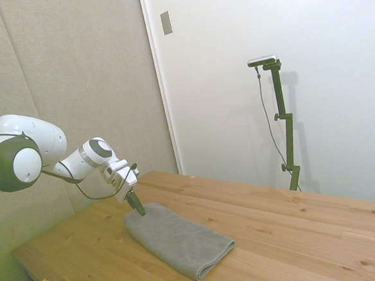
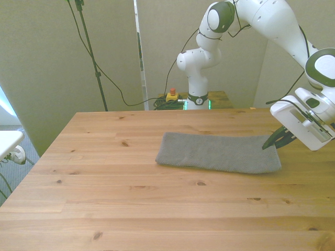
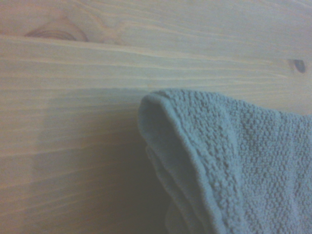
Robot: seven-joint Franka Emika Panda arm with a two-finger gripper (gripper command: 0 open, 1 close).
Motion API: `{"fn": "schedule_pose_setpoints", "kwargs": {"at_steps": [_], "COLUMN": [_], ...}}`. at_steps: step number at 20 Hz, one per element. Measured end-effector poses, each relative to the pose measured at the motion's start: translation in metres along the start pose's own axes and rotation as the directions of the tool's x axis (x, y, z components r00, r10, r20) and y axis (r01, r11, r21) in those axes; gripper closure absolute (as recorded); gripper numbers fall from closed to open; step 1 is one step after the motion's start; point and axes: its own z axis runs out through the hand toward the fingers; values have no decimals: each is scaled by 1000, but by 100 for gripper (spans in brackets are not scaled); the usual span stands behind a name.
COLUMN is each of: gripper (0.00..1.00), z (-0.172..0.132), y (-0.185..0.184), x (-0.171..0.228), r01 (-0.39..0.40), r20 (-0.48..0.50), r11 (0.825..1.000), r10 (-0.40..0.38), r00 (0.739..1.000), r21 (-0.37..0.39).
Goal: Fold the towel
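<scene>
The grey towel [image 2: 217,153] lies flat as a long folded strip on the wooden table [image 2: 131,209]; in the side view the towel [image 1: 178,239] runs toward the camera. My gripper [image 2: 273,143] is low at the towel's end on the front view's right, tilted down, its dark fingers pinched on that end's far corner. The side view shows the gripper [image 1: 137,207] touching the towel's far-left end. Close up in the wrist view, the towel's corner [image 3: 195,146] has stacked layers and a rim slightly raised off the wood.
A red and yellow stop button [image 2: 171,95] and cables sit behind the table by the robot's base. A white object [image 2: 10,144] juts in at the front view's left edge. The table's right edge is close beside the gripper.
</scene>
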Motion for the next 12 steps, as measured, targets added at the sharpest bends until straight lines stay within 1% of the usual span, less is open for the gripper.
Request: {"fn": "schedule_pose_setpoints", "kwargs": {"at_steps": [5,12], "gripper": [100,100], "z": [-11,-34], "y": [18,71], "x": [18,59], "r01": [-15,-60], "r20": [4,22], "r11": [999,994], "r10": [15,58], "r00": [1000,998], "r21": [35,96]}}
